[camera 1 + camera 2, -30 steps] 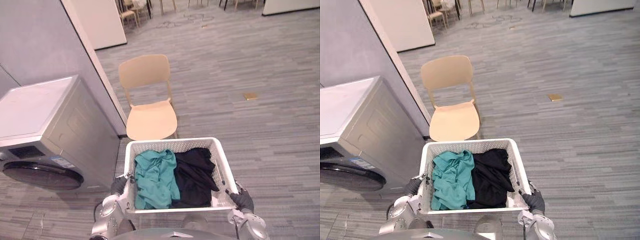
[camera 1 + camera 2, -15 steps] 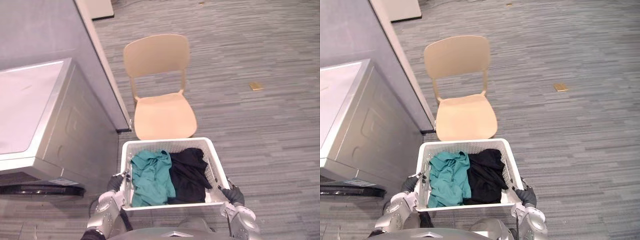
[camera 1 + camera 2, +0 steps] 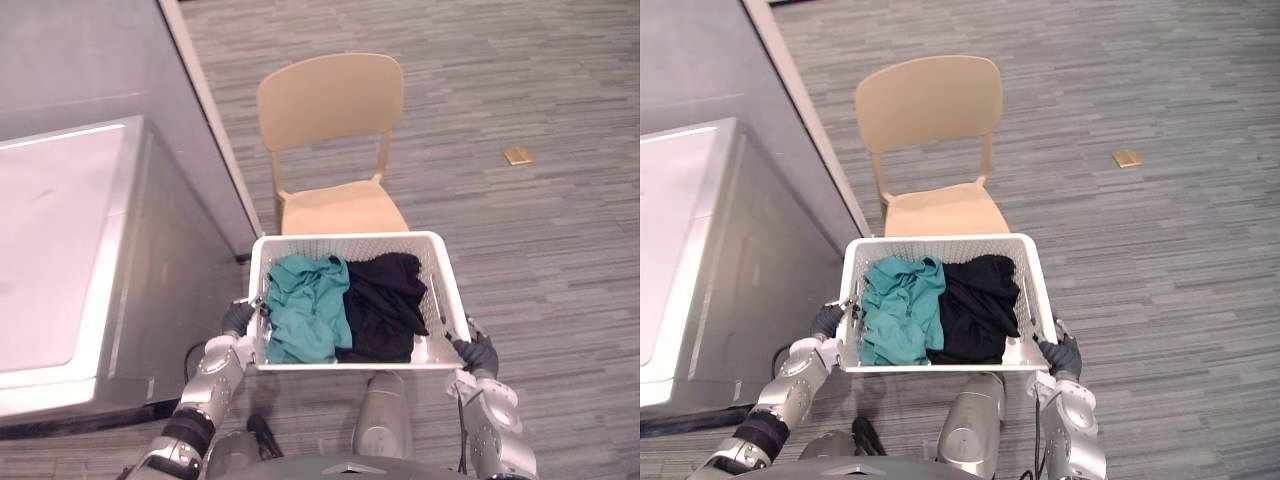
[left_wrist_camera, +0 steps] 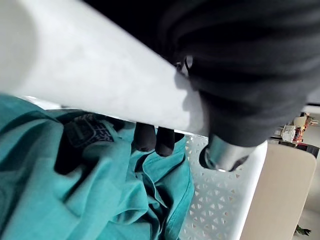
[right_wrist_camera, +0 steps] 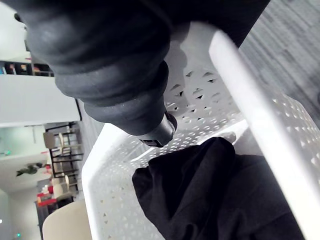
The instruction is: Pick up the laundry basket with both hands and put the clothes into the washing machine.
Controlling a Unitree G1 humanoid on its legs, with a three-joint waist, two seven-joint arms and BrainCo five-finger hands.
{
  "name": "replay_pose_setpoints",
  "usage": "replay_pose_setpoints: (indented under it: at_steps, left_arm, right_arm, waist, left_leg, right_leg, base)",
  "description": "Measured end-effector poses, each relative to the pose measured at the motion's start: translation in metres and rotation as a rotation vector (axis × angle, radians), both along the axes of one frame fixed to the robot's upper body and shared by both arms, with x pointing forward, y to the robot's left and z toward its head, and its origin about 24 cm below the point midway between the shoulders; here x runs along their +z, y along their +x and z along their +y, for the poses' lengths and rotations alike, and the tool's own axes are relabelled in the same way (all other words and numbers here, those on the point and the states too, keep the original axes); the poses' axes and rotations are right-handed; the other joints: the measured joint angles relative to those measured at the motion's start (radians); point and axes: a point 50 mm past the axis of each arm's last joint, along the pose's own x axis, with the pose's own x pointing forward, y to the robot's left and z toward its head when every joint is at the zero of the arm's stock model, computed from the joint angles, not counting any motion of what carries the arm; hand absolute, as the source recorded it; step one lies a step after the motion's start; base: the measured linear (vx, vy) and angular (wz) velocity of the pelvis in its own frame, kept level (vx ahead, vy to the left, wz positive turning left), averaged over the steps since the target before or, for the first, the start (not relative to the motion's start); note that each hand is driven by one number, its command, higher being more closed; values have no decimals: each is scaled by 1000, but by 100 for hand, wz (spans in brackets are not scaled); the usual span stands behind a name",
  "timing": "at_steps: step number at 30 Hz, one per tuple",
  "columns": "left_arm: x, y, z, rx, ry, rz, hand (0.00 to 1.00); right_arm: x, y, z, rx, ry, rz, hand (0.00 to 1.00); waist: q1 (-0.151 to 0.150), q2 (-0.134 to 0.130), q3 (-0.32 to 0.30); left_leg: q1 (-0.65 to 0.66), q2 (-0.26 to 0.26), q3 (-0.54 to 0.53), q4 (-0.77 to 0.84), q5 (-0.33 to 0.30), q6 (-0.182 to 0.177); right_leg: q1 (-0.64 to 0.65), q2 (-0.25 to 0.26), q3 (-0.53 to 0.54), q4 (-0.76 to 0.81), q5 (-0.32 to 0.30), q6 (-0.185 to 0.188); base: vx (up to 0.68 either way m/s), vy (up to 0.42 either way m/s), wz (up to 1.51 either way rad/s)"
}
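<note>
I'm in the carrying step. The laundry basket is off the floor, held between my left hand and my right hand, each curled over a side rim. My left fingers hook down inside, just above the teal garment, and the black garment lies beside it. The washing machine stands at my left and the chair is straight ahead. Next, I judge, I must set the basket down on the chair — the machine's door is out of sight from here — while holding the basket level.
</note>
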Motion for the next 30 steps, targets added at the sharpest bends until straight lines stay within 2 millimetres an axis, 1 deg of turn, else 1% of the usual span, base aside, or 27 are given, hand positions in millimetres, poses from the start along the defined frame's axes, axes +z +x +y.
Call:
replay_pose_setpoints:
  at_steps: [1, 2, 3, 4, 5, 6, 8, 9, 10, 12, 13, 14, 16, 17, 18, 20, 21, 23, 24, 26, 27, 28, 30]
  left_arm:
    - [1, 0, -13, -5, -36, 3, 100]
    - [2, 1, -25, -21, -63, 2, 100]
    - [3, 2, -29, -31, -68, -2, 100]
    - [7, 6, -33, -38, -83, -12, 100]
    - [12, 11, -35, -43, -87, -29, 100]
    - [15, 14, -36, -45, -91, -40, 100]
    - [34, 33, -39, -54, -94, -110, 100]
    - [43, 42, -38, -56, -87, -140, 100]
    - [54, 55, -39, -52, -88, -171, 100]
    - [62, 65, -38, -32, -95, -180, 100]
    - [68, 73, -38, -18, -95, -186, 100]
    - [72, 76, -38, -11, -97, -191, 100]
    - [87, 89, -38, 13, -93, -215, 100]
    - [98, 97, -36, 28, -79, -236, 100]
    - [104, 101, -35, 36, -74, -249, 100]
    - [134, 119, -28, 87, -83, -311, 100]
    - [140, 123, -26, 103, -86, -323, 100]
    - [168, 138, -16, 152, -94, -375, 100]
    - [175, 140, -14, 163, -97, -389, 100]
    - [196, 148, -6, 199, -97, -428, 100]
    - [199, 149, -4, 209, -99, -434, 100]
    - [207, 152, 1, 224, -99, -452, 100]
    - [213, 153, 5, 230, -91, -464, 100]
  right_arm:
    - [12, 6, -12, -10, -54, -22, 100]
    - [22, 8, -23, -10, -110, -35, 100]
    - [27, 10, -27, -8, -134, -41, 100]
    - [36, 14, -32, 2, -173, -59, 100]
    - [46, 21, -35, 15, -200, -86, 100]
    - [51, 26, -36, 20, -212, -103, 100]
    - [76, 47, -39, 41, -258, -182, 100]
    - [86, 59, -40, 50, -278, -214, 100]
    - [102, 77, -40, 70, -306, -248, 100]
    - [116, 93, -38, 90, -330, -273, 100]
    - [125, 102, -35, 102, -340, -293, 100]
    - [130, 105, -33, 104, -340, -307, 100]
    - [143, 115, -26, 101, -327, -343, 100]
    - [151, 121, -22, 99, -314, -364, 100]
    - [155, 124, -20, 97, -310, -374, 100]
    - [178, 144, -5, 114, -297, -425, 100]
    - [185, 150, -2, 119, -292, -440, 100]
    - [222, 167, 14, 141, -304, -522, 100]
    - [232, 170, 18, 149, -312, -544, 100]
    - [269, 179, 33, 185, -346, -623, 100]
    - [276, 181, 37, 191, -349, -639, 100]
    - [291, 184, 45, 207, -363, -669, 100]
    - [301, 186, 50, 214, -370, -684, 100]
  waist:
    - [-1, 44, 11]
    - [-2, 59, 17]
    - [-1, 69, 14]
    - [-1, 59, 20]
    - [-6, 68, 17]
    - [-10, 68, 18]
    - [-14, 56, 34]
    - [-18, 50, 48]
    - [-20, 50, 62]
    - [-12, 55, 75]
    - [-6, 59, 91]
    - [-4, 60, 100]
    - [5, 59, 119]
    - [10, 59, 119]
    - [10, 59, 119]
    - [17, 51, 130]
    - [20, 50, 131]
    - [31, 50, 134]
    - [33, 49, 141]
    - [39, 48, 166]
    - [39, 47, 168]
    - [41, 42, 171]
    - [46, 40, 175]
  left_leg:
    - [3, 35, -2, -19, 14, -22]
    - [9, 47, 7, -50, 42, -29]
    - [19, 45, 13, -68, 63, -30]
    - [39, 42, 30, -101, 91, -35]
    - [42, 42, 37, -122, 103, -32]
    - [41, 41, 36, -128, 107, -34]
    - [21, 20, 40, -136, 107, -35]
    - [8, 8, 41, -145, 113, -29]
    - [-28, -4, 43, -152, 120, -20]
    - [-51, -9, 73, -166, 125, -15]
    - [-66, -5, 111, -166, 133, -11]
    - [-72, -3, 129, -165, 137, -7]
    - [-93, 2, 185, -164, 149, -4]
    - [-111, 4, 214, -162, 165, 4]
    - [-121, 4, 223, -161, 168, 5]
    - [-143, 6, 256, -152, 173, 6]
    - [-151, 7, 262, -147, 173, 6]
    - [-192, 24, 306, -120, 173, 6]
    - [-197, 26, 309, -116, 173, 7]
    - [-219, 36, 316, -101, 173, 7]
    - [-228, 39, 318, -96, 173, 7]
    - [-248, 44, 331, -91, 173, 7]
    - [-264, 44, 335, -91, 175, 11]
  right_leg:
    - [-3, 31, -24, 19, -24, -18]
    - [-12, 46, -34, 49, -44, -30]
    - [-16, 45, -34, 68, -55, -37]
    - [-20, 47, -40, 92, -71, -45]
    - [-19, 49, -52, 103, -73, -47]
    - [-20, 48, -55, 105, -74, -47]
    - [-49, 32, -49, 106, -76, -41]
    - [-65, 19, -47, 103, -67, -38]
    - [-98, 9, -41, 81, -49, -35]
    - [-131, 8, -28, 66, -24, -35]
    - [-151, 4, -20, 65, -12, -35]
    - [-162, 1, -17, 64, -7, -35]
    - [-197, -2, 0, 54, 15, -35]
    - [-219, -6, 6, 44, 27, -35]
    - [-229, -7, 8, 40, 34, -35]
    - [-258, -7, 18, 28, 53, -35]
    - [-267, -7, 22, 26, 57, -36]
    - [-301, -2, 30, 9, 76, -37]
    - [-305, -1, 30, 8, 78, -38]
    - [-318, 0, 26, 7, 80, -40]
    - [-324, 0, 25, 7, 80, -40]
    - [-345, 1, 25, 7, 82, -43]
    - [-359, 1, 25, 5, 84, -43]
  base:
    - [164, -292, 18]
    - [140, -230, 6]
    - [123, -189, 8]
    - [66, -162, 8]
    - [34, -129, 10]
    - [-28, -60, 15]
    - [-69, 16, 18]
    - [-143, 41, 23]
    - [-188, 37, 16]
    - [-123, 14, -2]
    - [-62, 4, -6]
    - [-70, -2, -6]
    - [-36, 12, -8]
    - [-3, 29, -5]
    - [5, 37, -4]
    - [4, 32, -7]
    - [-7, 23, -11]
    - [-14, 15, -5]
    - [0, 0, 0]
    - [-12, -19, 6]
    - [-4, -18, 10]
    - [-2, -11, 6]
    - [5, -7, 3]
